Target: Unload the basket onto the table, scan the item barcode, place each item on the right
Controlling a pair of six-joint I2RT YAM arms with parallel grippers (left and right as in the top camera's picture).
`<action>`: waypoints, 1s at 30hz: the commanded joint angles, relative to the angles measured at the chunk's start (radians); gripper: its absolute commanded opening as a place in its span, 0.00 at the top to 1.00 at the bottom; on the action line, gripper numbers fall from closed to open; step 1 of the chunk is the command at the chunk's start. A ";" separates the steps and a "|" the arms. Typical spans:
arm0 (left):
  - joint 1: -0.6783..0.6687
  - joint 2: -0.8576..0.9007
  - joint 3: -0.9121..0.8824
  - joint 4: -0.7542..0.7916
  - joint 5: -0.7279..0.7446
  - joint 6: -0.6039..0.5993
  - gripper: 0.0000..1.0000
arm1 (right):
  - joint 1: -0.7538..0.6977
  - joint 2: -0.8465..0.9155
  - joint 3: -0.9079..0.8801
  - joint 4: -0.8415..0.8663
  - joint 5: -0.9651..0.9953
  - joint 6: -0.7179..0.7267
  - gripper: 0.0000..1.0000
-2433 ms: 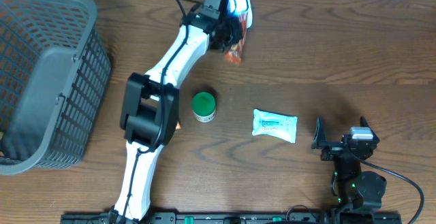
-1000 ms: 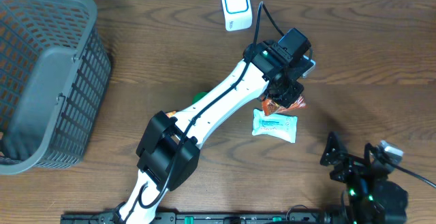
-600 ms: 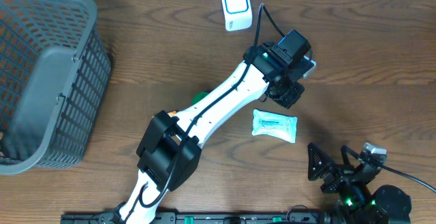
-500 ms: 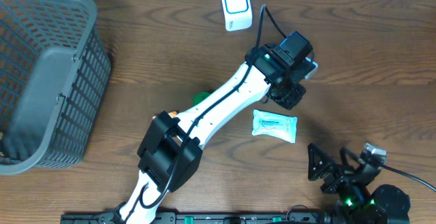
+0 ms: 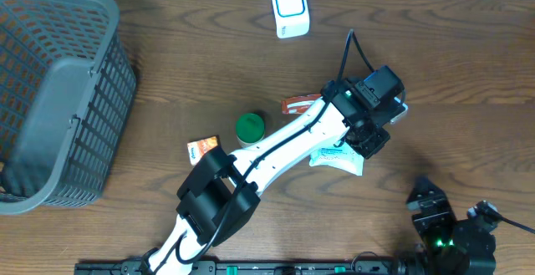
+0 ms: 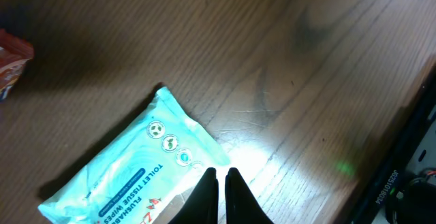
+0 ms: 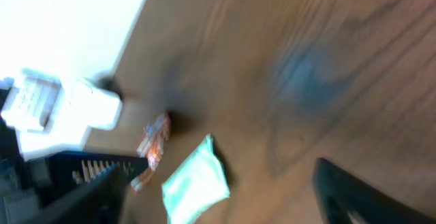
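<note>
Right of the table's middle, the wipes packet (image 5: 338,161) lies flat with its printed face up, half hidden in the overhead view by the left arm. No barcode shows on that face, so the code is probably on the underside.

The left gripper (image 6: 221,176) hangs over the packet's right end. Its two fingers are pressed together with nothing between them. Their tips are clear of the wrapper.

At about ten o'clock from the packet, close by, lies an orange snack sachet (image 5: 298,105). At nine o'clock stand a green-lidded jar (image 5: 249,128) and, beyond it, a small orange packet (image 5: 201,148). The scanner (image 5: 290,8) stands well apart at eleven o'clock, by the table's far edge. The basket (image 5: 109,74) fills the far nine o'clock side.

The right gripper (image 5: 428,201) waits at four o'clock. In its blurred wrist view the fingers stand apart, holding nothing.

I judge the step in hand to be the scan of the orange snack sachet, with neither gripper holding it now. The next move calls for parting the left fingers and pinching the sachet by an edge. It would then be lifted and carried toward eleven o'clock, and turned so that its code faces the scanner's window.
</note>
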 commanded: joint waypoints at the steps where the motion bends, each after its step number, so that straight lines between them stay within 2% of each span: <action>1: 0.021 0.011 -0.005 -0.002 -0.015 0.033 0.93 | -0.008 -0.004 -0.006 0.027 0.064 0.121 0.27; 2: 0.028 0.011 -0.005 -0.002 -0.019 0.036 0.93 | -0.008 -0.004 -0.006 0.031 0.055 0.150 0.24; 5: 0.054 0.011 -0.005 -0.004 -0.053 0.040 0.93 | -0.008 -0.004 -0.006 0.035 0.025 0.200 0.04; 9: 0.101 0.010 -0.005 -0.005 -0.104 0.040 0.92 | -0.008 -0.004 -0.018 0.037 -0.050 0.195 0.01; 17: 0.219 0.010 -0.003 -0.024 -0.081 0.039 0.93 | -0.008 -0.003 -0.072 0.045 0.001 0.098 0.01; 22: 0.290 -0.006 -0.002 -0.004 -0.081 0.039 0.92 | -0.008 0.063 -0.072 0.218 -0.140 -0.008 0.01; 24: 0.320 -0.027 0.004 -0.002 -0.081 0.039 0.40 | -0.008 0.138 -0.072 0.295 -0.186 -0.027 0.01; 25: 0.341 -0.048 0.008 -0.002 -0.081 0.039 0.25 | -0.008 0.210 -0.072 0.356 -0.206 -0.042 0.01; 28: 0.385 -0.119 0.011 0.000 -0.082 0.039 0.07 | -0.008 0.421 -0.072 0.515 -0.263 -0.048 0.01; 30: 0.412 -0.176 0.011 -0.001 -0.082 0.039 0.05 | -0.008 0.597 -0.070 0.654 -0.351 -0.048 0.01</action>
